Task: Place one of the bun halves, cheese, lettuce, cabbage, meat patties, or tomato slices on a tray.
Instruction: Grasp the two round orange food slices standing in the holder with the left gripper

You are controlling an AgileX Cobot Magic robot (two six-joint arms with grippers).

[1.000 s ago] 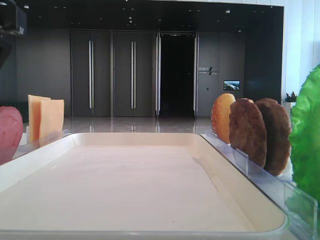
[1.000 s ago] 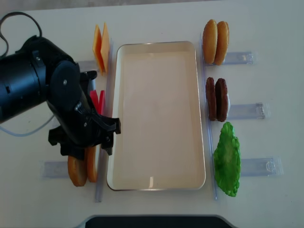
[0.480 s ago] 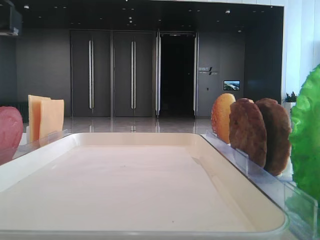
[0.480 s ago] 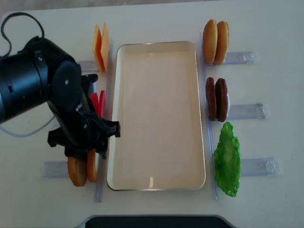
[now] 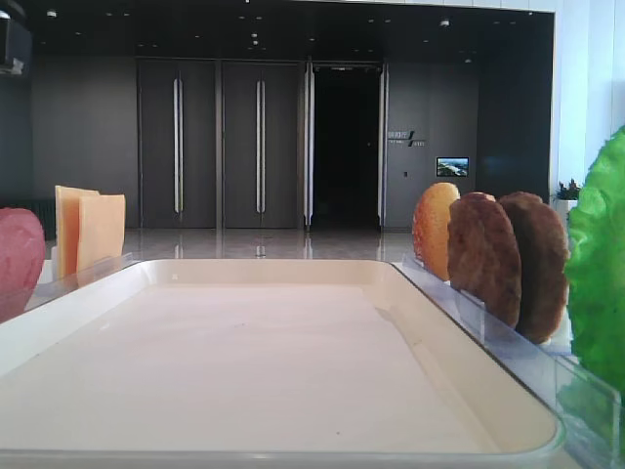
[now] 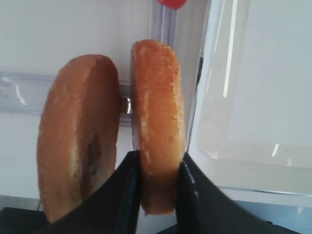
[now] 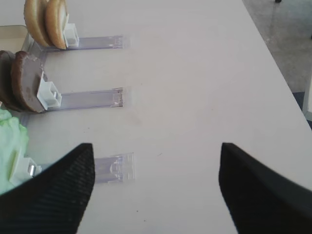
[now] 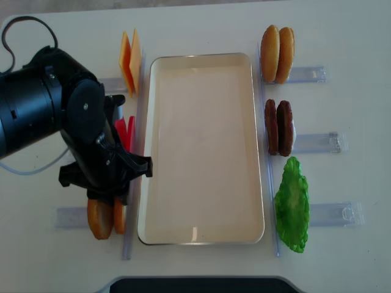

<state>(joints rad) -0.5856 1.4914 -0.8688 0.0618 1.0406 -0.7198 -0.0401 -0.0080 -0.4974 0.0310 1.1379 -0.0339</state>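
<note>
Two bun halves stand on edge in a clear rack left of the tray (image 8: pixel 201 146). My left gripper (image 6: pixel 157 190) is shut on the right-hand bun half (image 6: pixel 157 112), one black finger against each flat face. The other bun half (image 6: pixel 78 136) stands just to its left. From above, the left arm (image 8: pixel 61 122) covers the tops of both buns (image 8: pixel 99 221). My right gripper (image 7: pixel 156 190) hangs open over bare table, right of the lettuce (image 7: pixel 9 146) and meat patties (image 7: pixel 24 80).
Cheese (image 8: pixel 129 61) and red tomato slices (image 8: pixel 125 131) stand in racks along the tray's left side. Two more buns (image 8: pixel 277 54), the patties (image 8: pixel 278 127) and the lettuce (image 8: pixel 292 204) line its right side. Clear rack strips (image 7: pixel 92 100) stick out rightward.
The left gripper's jaws have closed from wide open onto the right-hand bun half, and the arm has stayed almost in place over the bun rack. The right gripper has not moved.
</note>
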